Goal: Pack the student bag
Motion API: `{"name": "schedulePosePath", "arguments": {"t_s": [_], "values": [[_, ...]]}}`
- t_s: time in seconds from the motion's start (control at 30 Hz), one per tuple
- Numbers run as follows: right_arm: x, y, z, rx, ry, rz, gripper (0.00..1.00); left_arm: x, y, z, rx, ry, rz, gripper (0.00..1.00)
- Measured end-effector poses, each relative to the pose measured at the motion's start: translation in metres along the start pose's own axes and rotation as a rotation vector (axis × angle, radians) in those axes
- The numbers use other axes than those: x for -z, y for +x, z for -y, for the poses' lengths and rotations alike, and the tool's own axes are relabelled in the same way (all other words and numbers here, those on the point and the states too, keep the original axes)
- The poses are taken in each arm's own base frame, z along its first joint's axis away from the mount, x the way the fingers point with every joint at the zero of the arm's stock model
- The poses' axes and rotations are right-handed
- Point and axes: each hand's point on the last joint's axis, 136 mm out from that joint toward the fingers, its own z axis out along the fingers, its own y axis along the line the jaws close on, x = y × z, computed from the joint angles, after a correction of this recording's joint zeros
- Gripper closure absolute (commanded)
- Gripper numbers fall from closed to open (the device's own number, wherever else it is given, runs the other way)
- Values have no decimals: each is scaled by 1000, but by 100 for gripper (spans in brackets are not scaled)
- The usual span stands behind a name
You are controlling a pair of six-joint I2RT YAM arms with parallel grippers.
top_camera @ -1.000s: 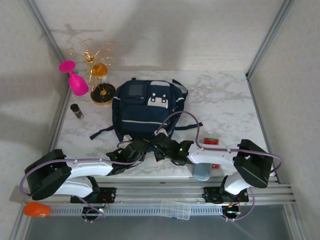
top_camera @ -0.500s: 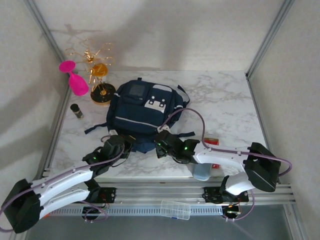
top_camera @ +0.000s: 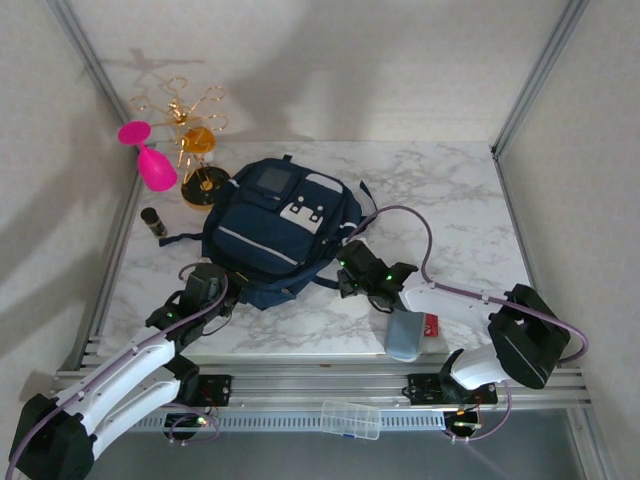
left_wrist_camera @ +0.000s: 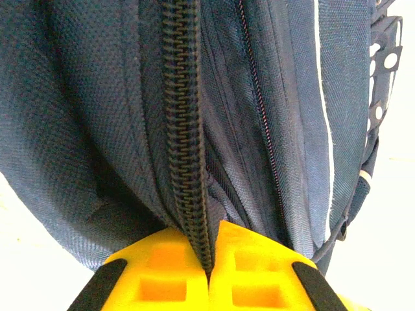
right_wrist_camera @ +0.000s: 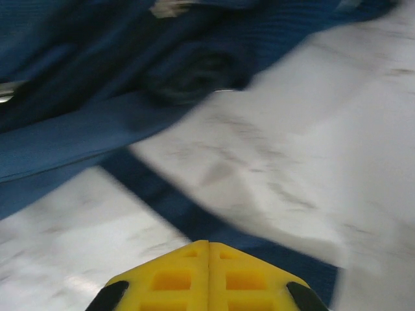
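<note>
The student bag (top_camera: 275,235) lies front face up on the marble table (top_camera: 450,200), left of centre.

- **Left gripper** (top_camera: 215,286): it sits at the bag's near-left edge. Its wrist view shows the fingers closed together, pinching the zipper (left_wrist_camera: 185,129) track.
- **Right gripper** (top_camera: 352,272): it sits at the bag's near-right corner, fully closed and holding nothing, above a dark strap (right_wrist_camera: 188,217). That view is blurred.

Step in hand, by judgement: opening the main compartment. The next move calls for the left grip to anchor the seam while the right finds the zipper pull, which I cannot locate.
</note>
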Motion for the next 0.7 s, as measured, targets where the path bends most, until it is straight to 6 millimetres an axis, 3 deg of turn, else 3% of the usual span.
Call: {"name": "schedulePosePath", "arguments": {"t_s": [0.17,0.3,0.47,0.7], "values": [[9,4,-72,139,-248,7,71,-1,1,4,-2,14,-7,100],[9,13,-109,238,-404,6,59,-1,2,3,-2,14,-12,100],[-3,14,-125,290,-484,20,50,-1,3,4,-1,17,-20,100],[-26,16,-117,281,-504,5,39,-4,4,1,-1,3,-26,100]]}}
